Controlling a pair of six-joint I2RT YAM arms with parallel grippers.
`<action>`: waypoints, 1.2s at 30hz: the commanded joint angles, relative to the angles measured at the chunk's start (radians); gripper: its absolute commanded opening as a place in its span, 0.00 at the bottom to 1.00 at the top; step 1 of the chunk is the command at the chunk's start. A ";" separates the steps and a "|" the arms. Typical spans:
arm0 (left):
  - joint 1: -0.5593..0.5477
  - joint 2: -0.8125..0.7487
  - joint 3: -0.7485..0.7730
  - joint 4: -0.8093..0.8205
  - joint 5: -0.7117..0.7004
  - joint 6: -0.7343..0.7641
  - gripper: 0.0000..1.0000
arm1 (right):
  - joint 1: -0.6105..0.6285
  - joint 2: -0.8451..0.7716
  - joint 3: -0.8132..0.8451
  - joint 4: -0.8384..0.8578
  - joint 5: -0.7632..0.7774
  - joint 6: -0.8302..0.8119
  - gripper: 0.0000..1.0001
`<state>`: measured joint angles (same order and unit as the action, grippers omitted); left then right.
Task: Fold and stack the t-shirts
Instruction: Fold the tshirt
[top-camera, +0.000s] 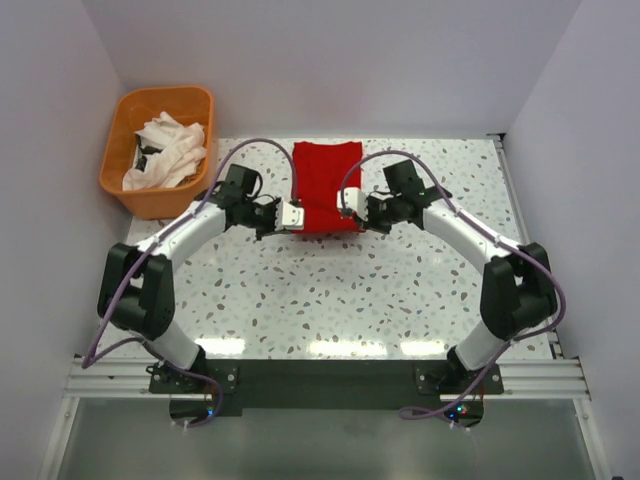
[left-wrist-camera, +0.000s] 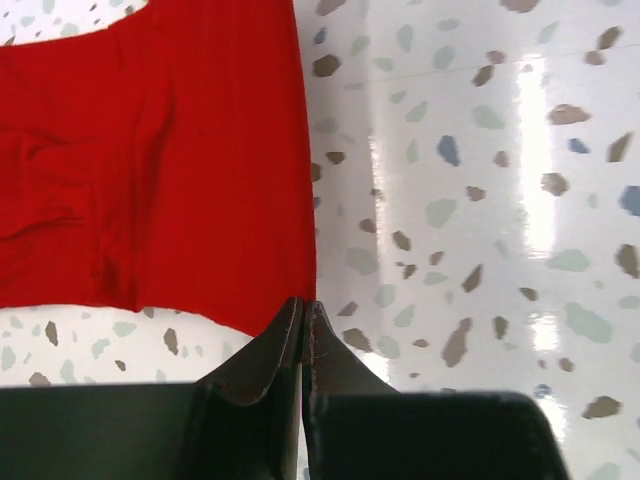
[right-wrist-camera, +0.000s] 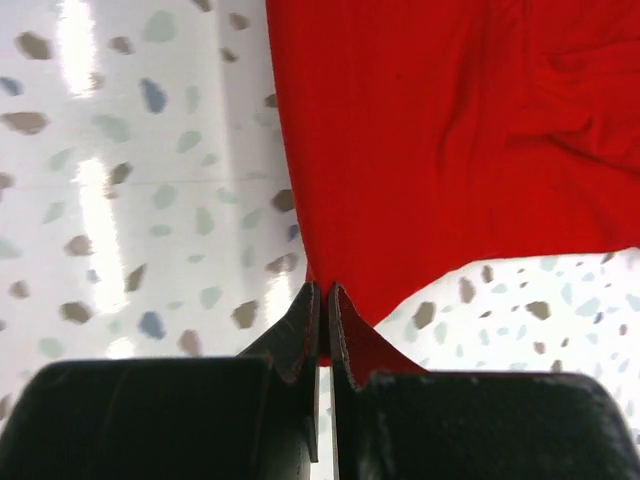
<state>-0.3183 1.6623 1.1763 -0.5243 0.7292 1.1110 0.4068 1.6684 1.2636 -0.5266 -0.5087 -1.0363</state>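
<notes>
My left gripper (left-wrist-camera: 303, 305) and right gripper (right-wrist-camera: 322, 290) were each pinched shut on a near corner of the red t-shirt (top-camera: 327, 185), its near edge held up off the table (top-camera: 400, 300). I judged both should lift evenly, hem taut, to fold squarely.

The bright red soft cloth t-shirt (top-camera: 320, 185) is one plain colour all over. The crumpled cloth shirts (top-camera: 168, 150) are white, the rounded plastic basket (top-camera: 150, 200) orange. The glossy white tabletop (top-camera: 350, 290) is speckled grey, brown and blue.
</notes>
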 joint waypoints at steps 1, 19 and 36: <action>-0.044 -0.128 -0.081 -0.088 0.006 0.016 0.00 | 0.000 -0.131 -0.070 -0.093 -0.054 0.004 0.00; -0.160 -0.333 0.071 -0.381 0.053 -0.120 0.00 | 0.012 -0.426 -0.083 -0.490 -0.139 -0.027 0.00; -0.028 0.114 0.455 -0.480 0.133 0.038 0.00 | -0.103 -0.033 0.206 -0.552 -0.192 -0.177 0.00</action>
<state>-0.3893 1.7042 1.5097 -0.9272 0.8200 1.0859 0.3210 1.6016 1.3872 -1.0374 -0.6739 -1.1648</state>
